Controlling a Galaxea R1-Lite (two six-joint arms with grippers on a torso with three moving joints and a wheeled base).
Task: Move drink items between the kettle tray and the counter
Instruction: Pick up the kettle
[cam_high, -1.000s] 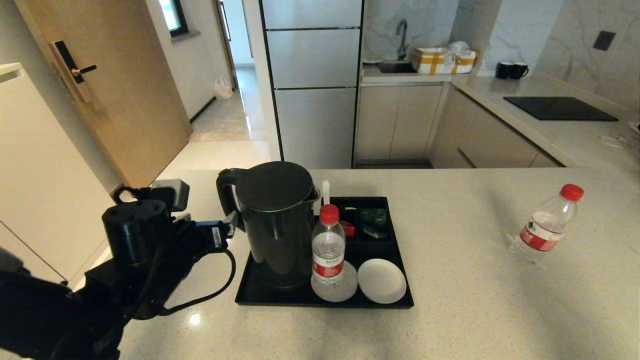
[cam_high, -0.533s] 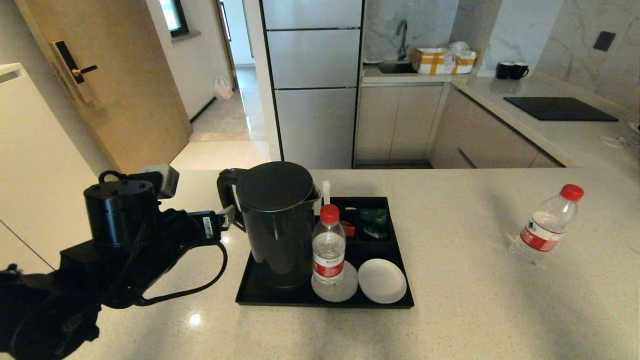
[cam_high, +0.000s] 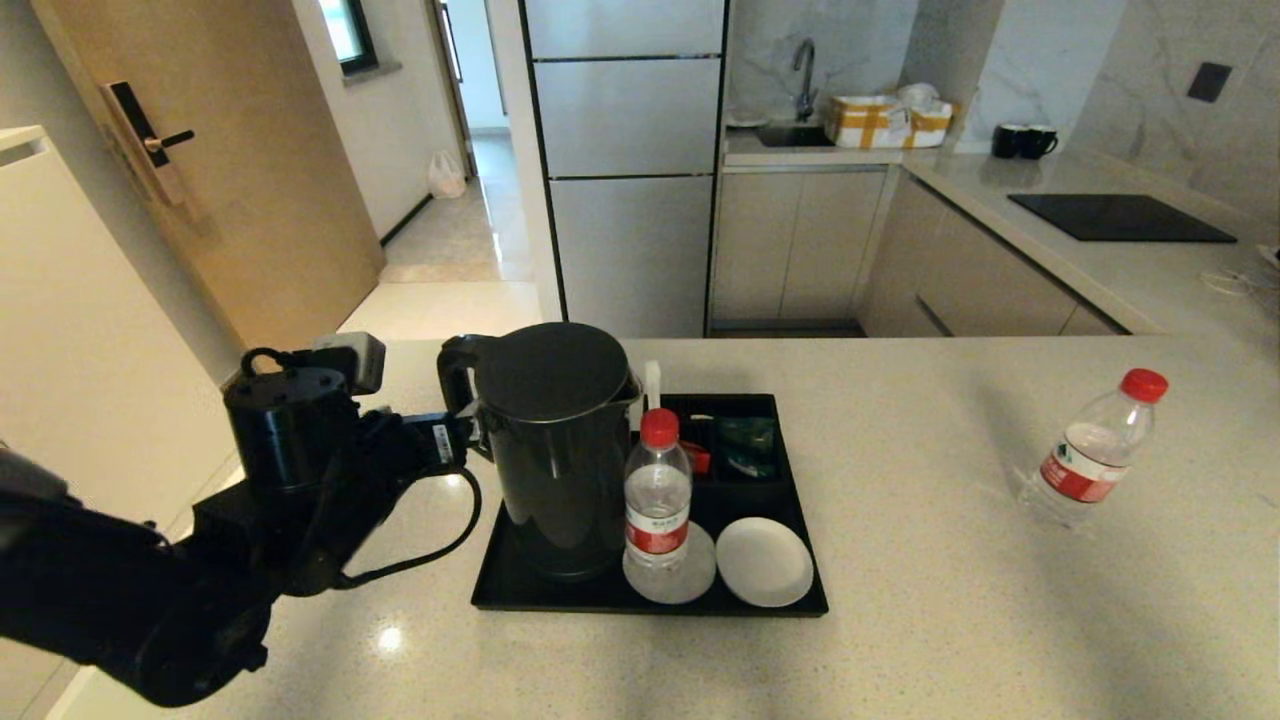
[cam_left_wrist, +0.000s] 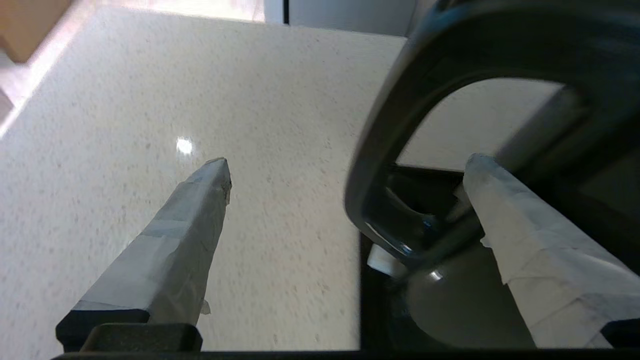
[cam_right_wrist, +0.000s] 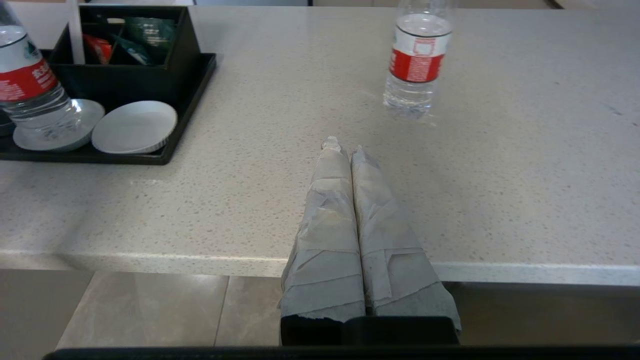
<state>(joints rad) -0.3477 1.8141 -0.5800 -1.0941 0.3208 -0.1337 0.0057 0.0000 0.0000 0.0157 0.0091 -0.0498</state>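
— Right, eyes on the kettle: tall, black, flat round lid, loop handle facing the robot's left. It stands upright on the left half of the kettle tray.

— And the left gripper is right at that handle, fingers spread wide, one outside the loop and one poking in beside it, grasping nothing.

— What's on the tray besides the kettle?

— Black, rectangular, low rim. Two white saucers along the near edge, and a water bottle, clear with red cap and red label, stands on the left one, just beside the kettle. Back compartments hold sachets, a red one and green ones.

— Bottle count?

— Two. The second bottle stands alone on the beige speckled worktop, well apart to the right.

— Right gripper?

— Clenched, empty, hanging off the worktop's near edge.
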